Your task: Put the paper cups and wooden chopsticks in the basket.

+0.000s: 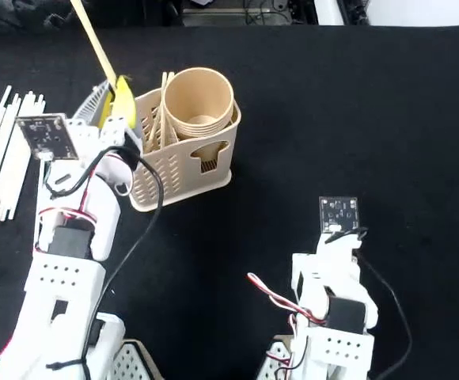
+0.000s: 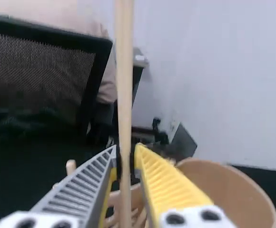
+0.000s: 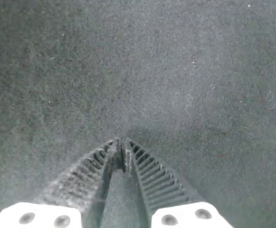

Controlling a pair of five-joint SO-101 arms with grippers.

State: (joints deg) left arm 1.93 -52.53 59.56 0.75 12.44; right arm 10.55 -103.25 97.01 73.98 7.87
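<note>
Left gripper (image 2: 125,152): clamped on a single wooden chopstick, one jaw on either side of the stick (grey jaw and yellow jaw).
Held chopstick (image 2: 123,71): long and pale. In the high view it tilts, with the upper end leaning to the far left. The lower end is hidden behind the jaws.
Left gripper position (image 1: 112,85): raised, over the basket's far-left corner. Whether it touches the basket cannot be told.
Basket (image 1: 183,170): beige with a perforated wall, standing upright on the table left of centre.
Paper cups (image 1: 200,99): a nested stack standing upright in the right part of the basket.
Chopsticks in the basket (image 1: 165,111): several standing on end in the left part, beside the cups.
Loose chopsticks (image 1: 8,150): a bundle lying flat at the left edge of the table, well apart from the basket (left arm between them).
Right gripper (image 3: 123,154): jaws pressed together with nothing between them, low over the table.
Table (image 1: 356,119): black cloth surface.
</note>
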